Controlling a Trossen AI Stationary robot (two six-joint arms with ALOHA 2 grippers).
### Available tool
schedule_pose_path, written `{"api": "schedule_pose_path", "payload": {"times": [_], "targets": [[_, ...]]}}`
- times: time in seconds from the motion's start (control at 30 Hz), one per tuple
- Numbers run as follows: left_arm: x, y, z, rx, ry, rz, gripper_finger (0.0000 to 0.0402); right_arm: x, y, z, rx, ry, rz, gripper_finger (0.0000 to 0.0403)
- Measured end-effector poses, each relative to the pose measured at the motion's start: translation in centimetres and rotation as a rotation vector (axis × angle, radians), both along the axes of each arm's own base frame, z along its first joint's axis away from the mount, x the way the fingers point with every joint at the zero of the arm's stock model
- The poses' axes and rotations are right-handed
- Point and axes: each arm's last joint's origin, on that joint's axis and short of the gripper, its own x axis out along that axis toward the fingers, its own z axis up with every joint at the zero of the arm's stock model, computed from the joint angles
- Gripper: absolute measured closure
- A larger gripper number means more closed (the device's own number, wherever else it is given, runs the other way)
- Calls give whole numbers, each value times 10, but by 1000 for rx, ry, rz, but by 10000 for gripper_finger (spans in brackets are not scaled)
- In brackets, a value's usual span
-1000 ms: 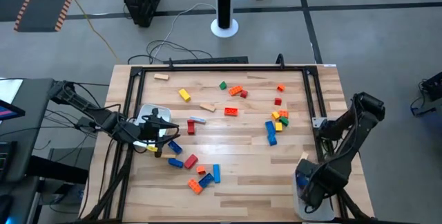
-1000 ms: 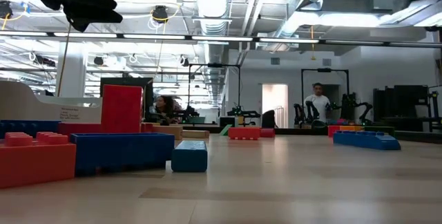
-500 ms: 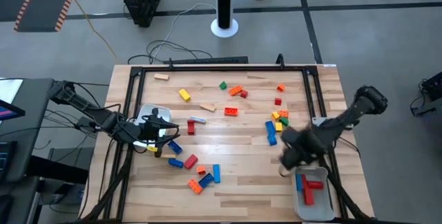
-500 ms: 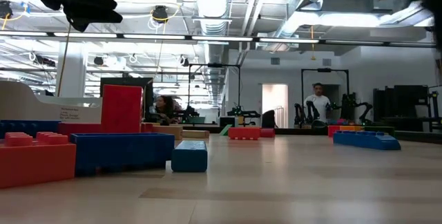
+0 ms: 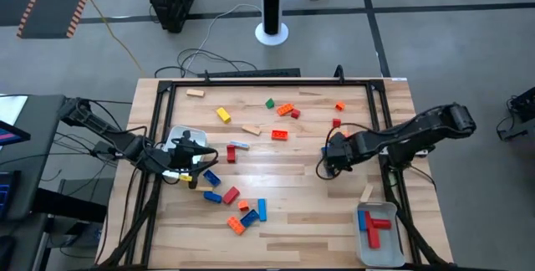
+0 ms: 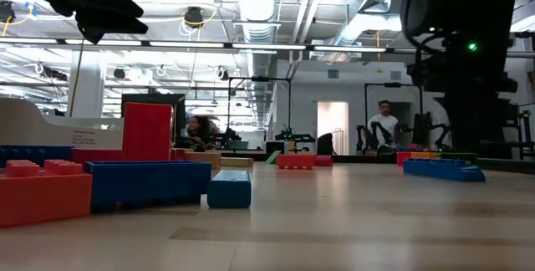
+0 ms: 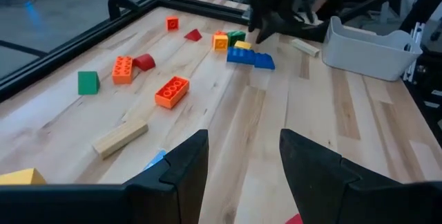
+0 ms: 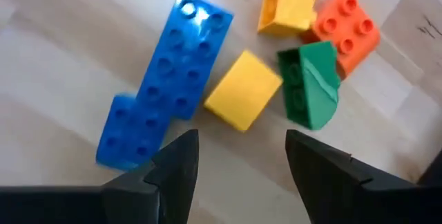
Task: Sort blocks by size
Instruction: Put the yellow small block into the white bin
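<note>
light: bright, even, ceiling strips | shadows: soft | glare: small spot on blue brick (image 8: 186,6) | blur: right-wrist view

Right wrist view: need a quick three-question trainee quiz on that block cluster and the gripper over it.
1. True or false: the open right gripper is holding a block.
2. Which block lies nearest between its fingers? A) small yellow cube block B) long blue studded bar block C) orange studded square block
3. Fill in: the green block lies beside the ___ studded block.

Key: 1 false; 2 A; 3 orange.
</note>
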Motion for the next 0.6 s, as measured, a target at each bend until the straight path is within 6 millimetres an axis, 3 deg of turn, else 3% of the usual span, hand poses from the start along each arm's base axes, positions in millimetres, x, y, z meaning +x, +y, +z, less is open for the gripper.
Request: {"api": "schedule_pose_path", "payload": {"times": [0.33,0.6], "targets": [[0,0,0,-3,-1,3,227,6,-18,-11,-30,-87,-24,153],[0,0,0,0,3,3,227,10,-23,-21,-23,-29,-19,153]]}}
